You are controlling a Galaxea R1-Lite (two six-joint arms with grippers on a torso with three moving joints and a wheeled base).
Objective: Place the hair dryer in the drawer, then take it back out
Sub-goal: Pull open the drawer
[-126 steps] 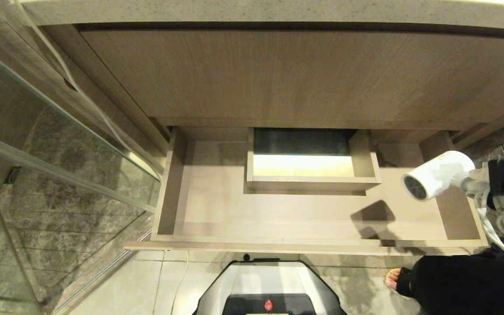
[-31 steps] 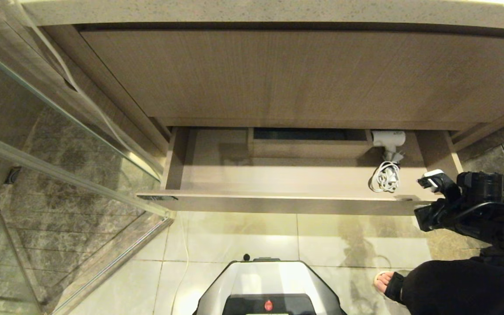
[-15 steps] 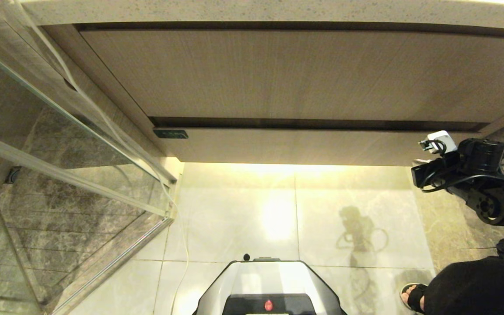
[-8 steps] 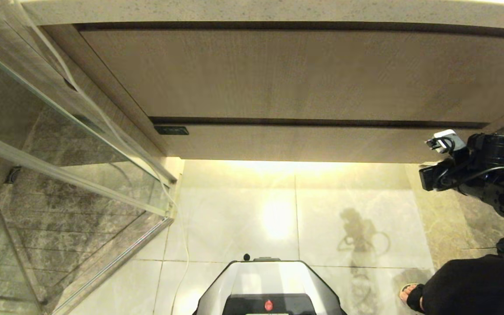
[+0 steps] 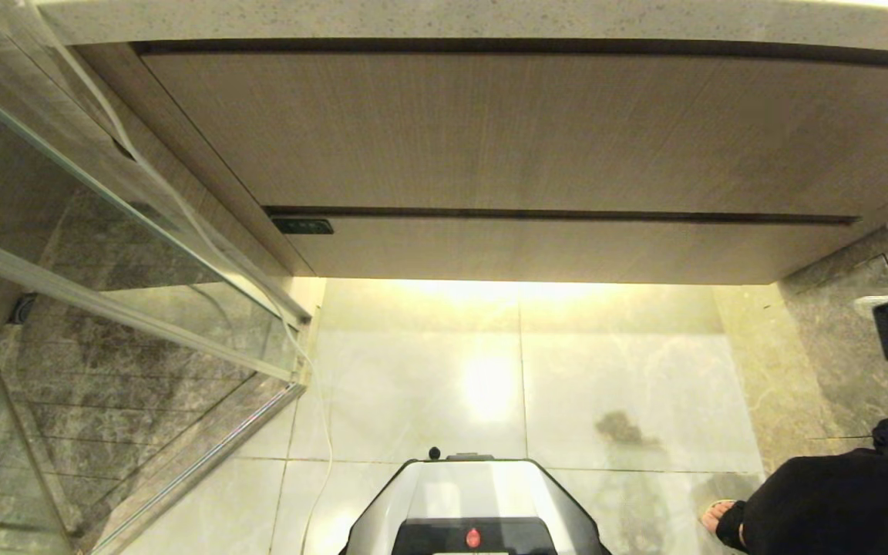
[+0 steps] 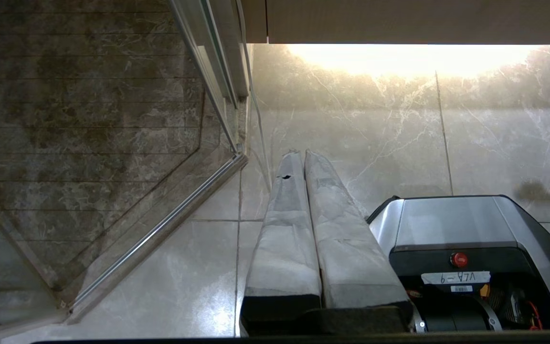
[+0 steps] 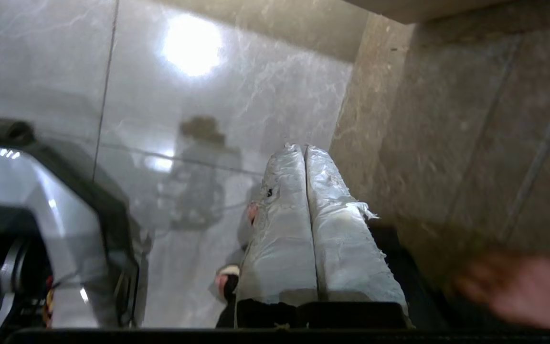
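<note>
Right gripper (image 7: pixel 303 150), fingers pressed together and holding nothing, is hanging over grey-brown marble floor tiles (image 5: pixel 490 370), mostly cut off at the head view's edge. Beyond it, the drawer (image 5: pixel 552 248) is sitting shut, hiding the hair dryer. Left gripper (image 6: pixel 302 154) is hanging closed beside the shower glass (image 5: pixel 105 254).

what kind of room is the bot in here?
Most likely a bathroom. A wide wood-grain vanity with a closed drawer sits under a speckled stone countertop, a glass shower partition stands to the robot's left, and the floor is glossy marble-look tile.
</note>
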